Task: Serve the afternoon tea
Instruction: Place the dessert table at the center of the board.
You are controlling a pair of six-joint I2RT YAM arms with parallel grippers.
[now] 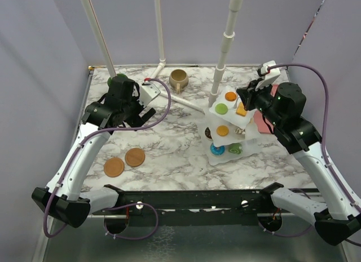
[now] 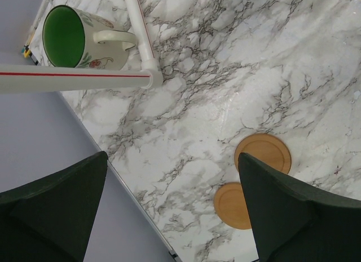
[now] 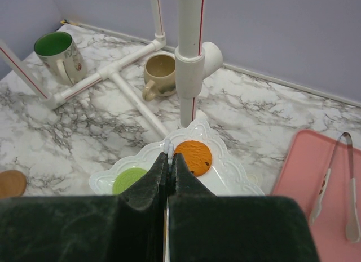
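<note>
Over the top plate of the white three-tier stand of wavy square plates (image 3: 225, 158), your right gripper (image 3: 169, 158) has its fingers pressed together beside an orange round toy pastry (image 3: 193, 156). Your left gripper (image 2: 172, 160) hangs spread wide and empty above the marble table (image 2: 237, 76), near the green-lined mug (image 2: 73, 39).

The white three-tier stand (image 1: 252, 142) stands right of centre on the marble table (image 1: 169, 138), with small colourful pastries (image 1: 221, 109) on each tier and the right gripper (image 1: 242, 97) over its top plate. The left gripper (image 1: 145, 115) hangs above bare marble on the left. Two round wooden coasters (image 1: 135, 157) lie near the front, and a tan mug (image 1: 179, 79) sits at the back.
</note>
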